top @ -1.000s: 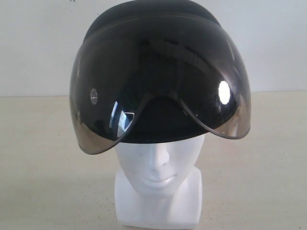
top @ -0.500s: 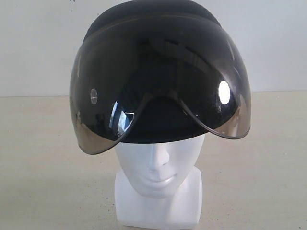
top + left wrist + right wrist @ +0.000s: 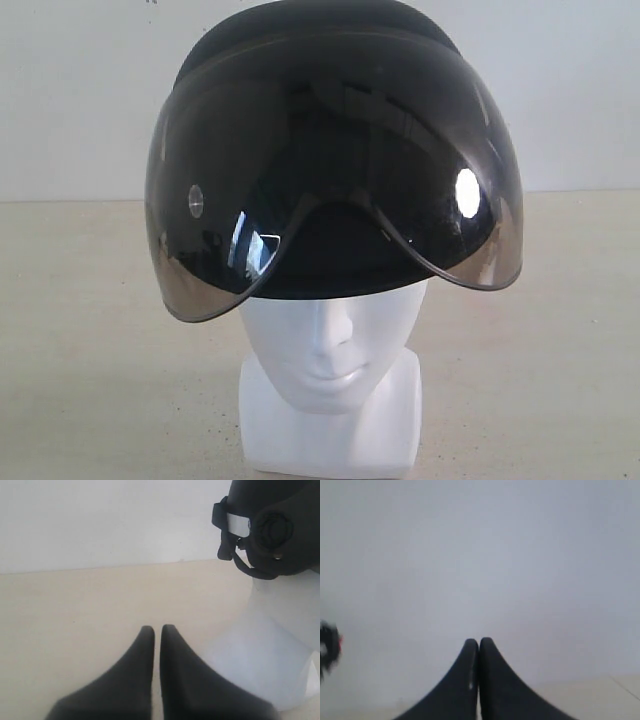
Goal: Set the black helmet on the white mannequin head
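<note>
soft even light — blurry wrist views

text: none legible | labels: none | brands: none | numbers: none

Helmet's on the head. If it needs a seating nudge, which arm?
Left, probably: left gripper sits beside the white mannequin head and black helmet; right gripper faces mostly wall.

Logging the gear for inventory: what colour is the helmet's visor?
The visor on the black helmet is smoky dark, paler at its lower edge; exterior view.
</note>
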Tool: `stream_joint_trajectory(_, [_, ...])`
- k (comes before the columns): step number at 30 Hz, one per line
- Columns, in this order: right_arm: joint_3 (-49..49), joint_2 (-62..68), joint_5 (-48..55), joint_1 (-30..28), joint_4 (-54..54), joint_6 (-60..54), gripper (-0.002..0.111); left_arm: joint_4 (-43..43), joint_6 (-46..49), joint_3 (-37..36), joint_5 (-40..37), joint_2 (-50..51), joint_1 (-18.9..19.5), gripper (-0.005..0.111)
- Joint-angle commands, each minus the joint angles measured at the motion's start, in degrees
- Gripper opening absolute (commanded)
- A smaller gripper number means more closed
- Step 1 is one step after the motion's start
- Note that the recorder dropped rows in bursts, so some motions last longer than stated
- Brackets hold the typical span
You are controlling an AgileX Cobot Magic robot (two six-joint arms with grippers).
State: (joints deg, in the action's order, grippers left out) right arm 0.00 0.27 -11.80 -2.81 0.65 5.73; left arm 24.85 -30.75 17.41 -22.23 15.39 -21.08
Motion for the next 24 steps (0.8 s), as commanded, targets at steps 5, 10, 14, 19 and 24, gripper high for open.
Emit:
stream_joint_trajectory(5, [-14.75,2.19,15.84,0.00,2.74,11.82,0.000,1.69,1.28,8.16,-9.69,1.24,-0.05,0.004])
stream_joint_trajectory(10, [-31.47,17.52,48.47,0.00,2.74,8.21,0.000,-0.18,3.15,16.43,-16.21,7.15,-0.05,0.004])
stream_joint_trajectory(14, [-37.10,25.42,53.34,0.00,3.11,6.93,0.000,-6.99,3.81,21.90,-15.66,12.81,-0.05,0.004])
stream_joint_trajectory(19, [-39.06,38.61,60.84,0.11,12.52,1.56,0.000,-13.57,5.11,30.61,-12.54,18.77,-0.05,0.004])
stream_joint_trajectory(24, [-52.68,47.43,66.76,0.11,24.27,-11.89,0.000,-15.87,8.29,36.06,-13.80,25.80,-0.05,0.004])
